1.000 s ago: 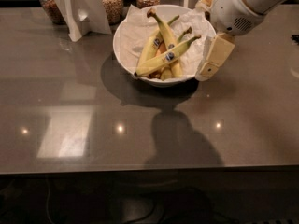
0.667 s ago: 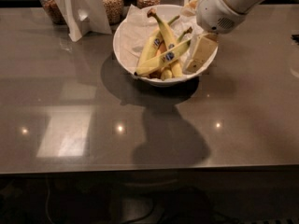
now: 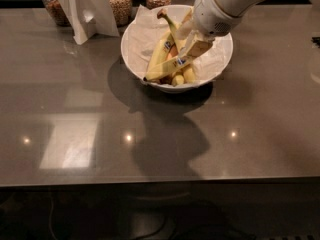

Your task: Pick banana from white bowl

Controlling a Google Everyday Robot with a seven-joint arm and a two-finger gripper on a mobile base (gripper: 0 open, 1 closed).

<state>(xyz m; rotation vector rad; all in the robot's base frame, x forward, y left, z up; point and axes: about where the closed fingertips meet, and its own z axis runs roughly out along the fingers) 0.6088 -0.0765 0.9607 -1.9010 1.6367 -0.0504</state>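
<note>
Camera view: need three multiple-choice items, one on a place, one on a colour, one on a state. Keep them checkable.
1. Where is the tool?
A. Far off to the left, away from the fruit
B. Over the white bowl, low among the fruit
C. Near the front edge, well short of the fruit

2. What colour is the sticker on the banana?
A. Blue
B. Red
C. Green

3. What state is the banana in?
A. Lifted clear of the white bowl
B. Lying outside the white bowl
C. Lying in the white bowl with the other bananas

Key:
1 B: the tool sits inside the bowl's outline, right by the banana.
2 A: the oval sticker at mid-length reads blue.
3 C: the banana lies across the bowl, its tip at the near rim.
</note>
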